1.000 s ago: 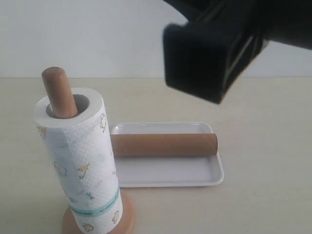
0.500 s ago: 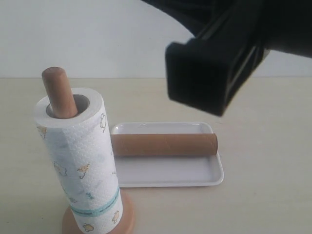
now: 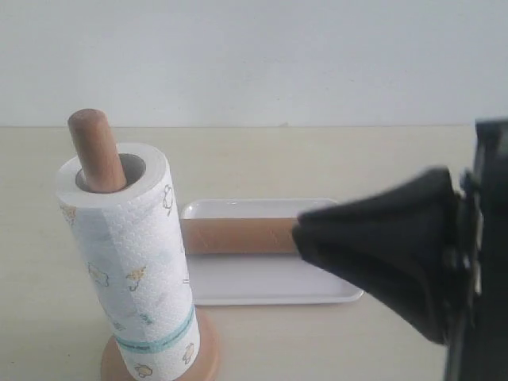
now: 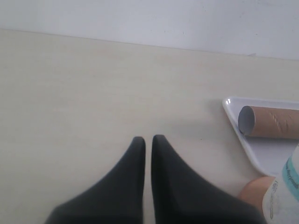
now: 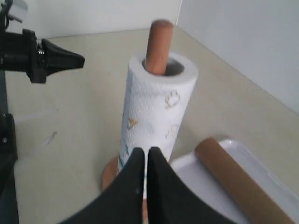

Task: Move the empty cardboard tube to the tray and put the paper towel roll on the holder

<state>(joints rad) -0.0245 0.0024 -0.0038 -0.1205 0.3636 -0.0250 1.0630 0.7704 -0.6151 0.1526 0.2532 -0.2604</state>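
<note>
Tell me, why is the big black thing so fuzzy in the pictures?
Exterior view: the right end effector sits very near the lens, so it is out of focus, while the paper towel roll looks sharp. Left wrist view: the left end effector is soft-edged too; the cardboard tube is crisp.

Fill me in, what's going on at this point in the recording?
Nothing is being handled right now. The paper towel roll stands upright on the holder, whose post pokes out of the top. The empty cardboard tube lies on its side in the tray. The left claw and the right claw are both shut and holding nothing. Both parts of the job look done.
</note>
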